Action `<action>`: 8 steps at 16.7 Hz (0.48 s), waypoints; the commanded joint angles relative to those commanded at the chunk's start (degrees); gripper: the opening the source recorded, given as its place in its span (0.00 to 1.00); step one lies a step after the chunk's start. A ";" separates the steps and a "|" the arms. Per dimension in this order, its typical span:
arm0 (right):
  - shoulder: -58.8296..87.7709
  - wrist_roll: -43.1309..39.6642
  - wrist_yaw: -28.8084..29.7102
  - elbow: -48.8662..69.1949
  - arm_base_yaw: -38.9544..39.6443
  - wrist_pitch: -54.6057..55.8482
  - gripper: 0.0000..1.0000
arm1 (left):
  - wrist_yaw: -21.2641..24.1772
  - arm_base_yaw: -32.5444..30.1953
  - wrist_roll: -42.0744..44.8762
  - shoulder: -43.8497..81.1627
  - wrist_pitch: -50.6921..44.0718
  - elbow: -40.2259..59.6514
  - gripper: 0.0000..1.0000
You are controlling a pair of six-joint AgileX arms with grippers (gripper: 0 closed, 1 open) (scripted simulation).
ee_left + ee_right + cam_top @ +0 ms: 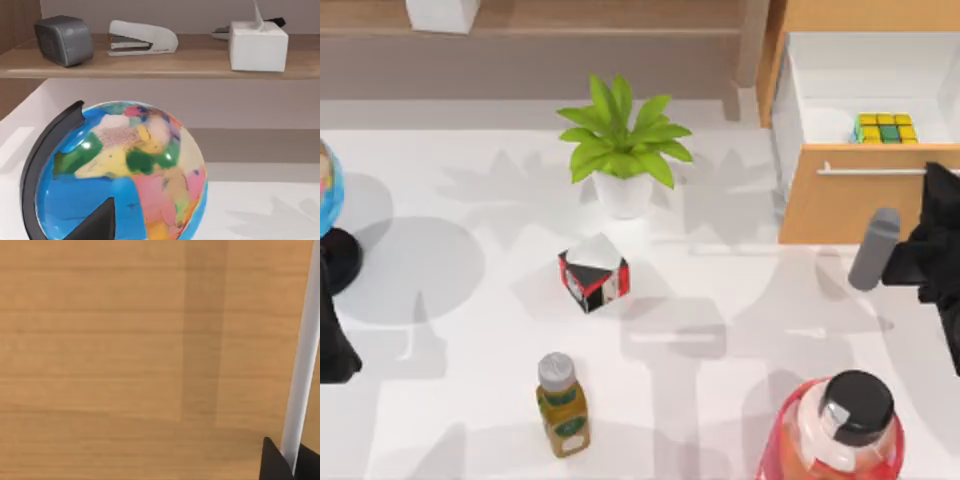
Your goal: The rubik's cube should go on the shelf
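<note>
Rubik's cube [885, 128] lies inside the open orange-wood drawer [850, 205] at the counter's far right corner, beyond the right gripper [932, 250] at the metal bar handle [875, 171]; jaw state cannot be determined. Left arm parked at the left edge.

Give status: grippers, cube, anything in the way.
Right gripper at the drawer handle, fingers either side of the bar. Left arm parked at the table's left edge by the globe. Cube sits in the open drawer, off the shelf.
</note>
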 joint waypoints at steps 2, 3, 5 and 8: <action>-0.95 -0.03 0.90 -3.15 1.04 2.32 0.00 | 0.00 0.00 0.00 0.00 0.00 0.00 1.00; -1.17 -0.06 1.13 -3.83 1.30 2.90 0.00 | 0.00 0.00 0.00 0.00 0.00 0.00 1.00; -1.21 -0.07 1.17 -3.96 1.34 3.00 0.00 | 0.00 0.00 0.00 0.00 0.00 0.00 1.00; -1.21 -0.07 1.17 -3.96 1.34 3.00 0.08 | 0.00 0.00 0.00 0.00 0.00 0.00 1.00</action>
